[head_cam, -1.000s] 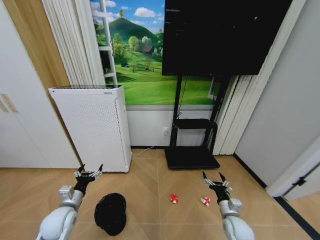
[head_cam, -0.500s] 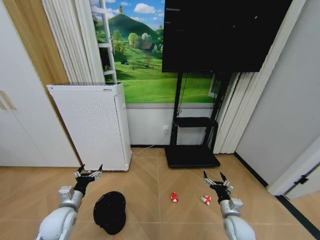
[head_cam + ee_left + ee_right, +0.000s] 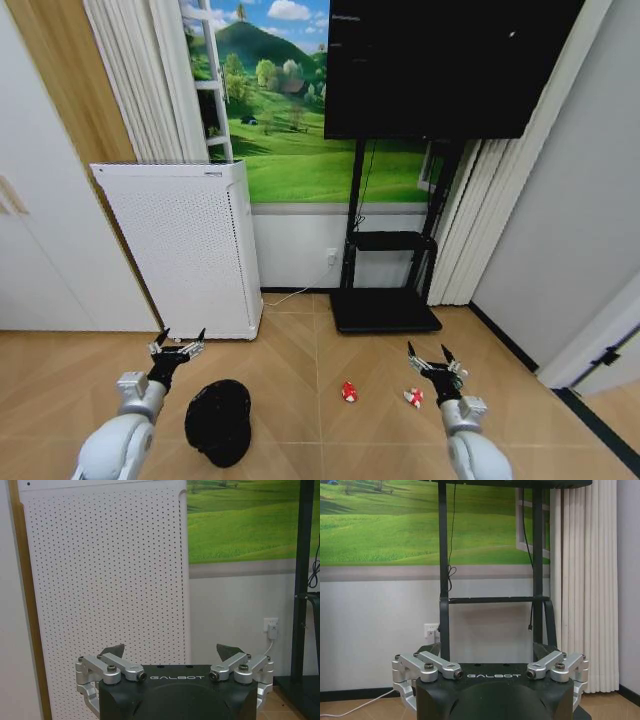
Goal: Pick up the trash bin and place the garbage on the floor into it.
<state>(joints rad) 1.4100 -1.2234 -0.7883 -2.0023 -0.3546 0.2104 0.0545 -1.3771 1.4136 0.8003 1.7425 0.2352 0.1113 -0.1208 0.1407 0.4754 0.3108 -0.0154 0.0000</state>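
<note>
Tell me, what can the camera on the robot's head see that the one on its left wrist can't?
The head view alone takes in the trash bin standing to the right of the left arm, two red-and-white scraps of garbage nearer the right gripper, and the black screen on its stand. The left wrist view alone gives a close look at the white perforated appliance's holes and a wall socket. Both show the open left gripper, the appliance and the green landscape picture.

"GALBOT" stands in pale letters on the black housing of the left gripper [image 3: 173,652] and of the right gripper [image 3: 490,650].
</note>
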